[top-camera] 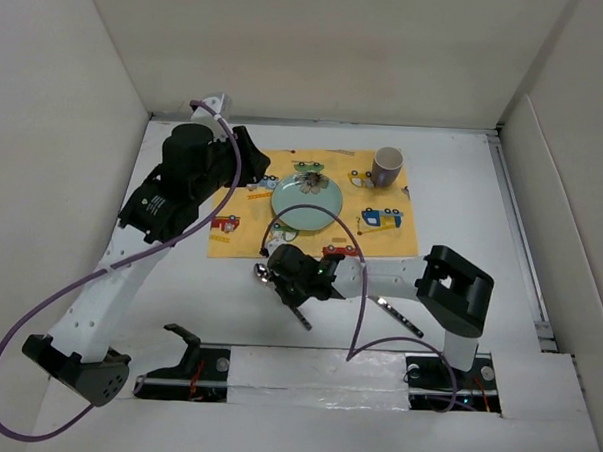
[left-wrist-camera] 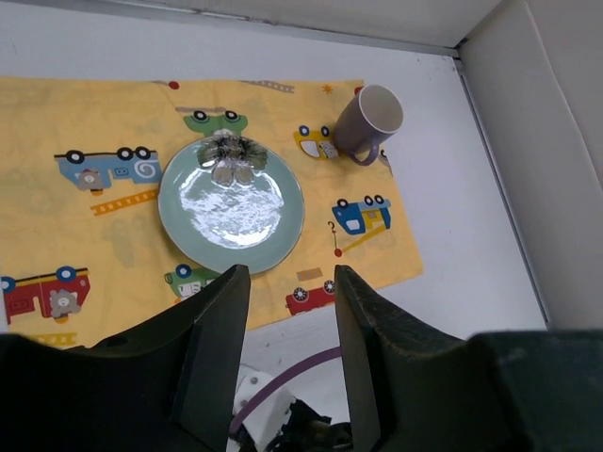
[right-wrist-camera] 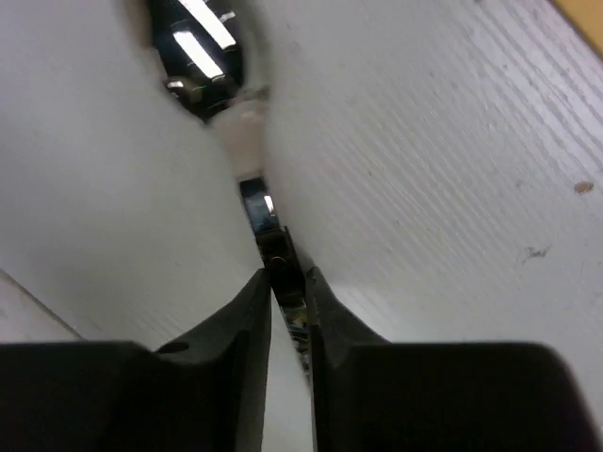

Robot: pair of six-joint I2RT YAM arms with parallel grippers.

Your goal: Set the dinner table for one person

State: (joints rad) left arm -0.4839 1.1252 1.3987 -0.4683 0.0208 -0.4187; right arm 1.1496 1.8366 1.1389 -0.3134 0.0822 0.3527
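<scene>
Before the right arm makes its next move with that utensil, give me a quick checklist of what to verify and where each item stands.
1. Right pincer gripping the metal utensil: ok, fingers closed on its thin shaft.
2. Utensil lifted off the dinner table: cannot tell.
3. Plate sitting on the yellow mat: ok.
4. Mug upright at the mat's corner, apart from the plate: ok.
5. Left pincer open and empty: ok.
6. Second utensil placed on the mat: not ok, it lies on the bare table beside the right arm.
</scene>
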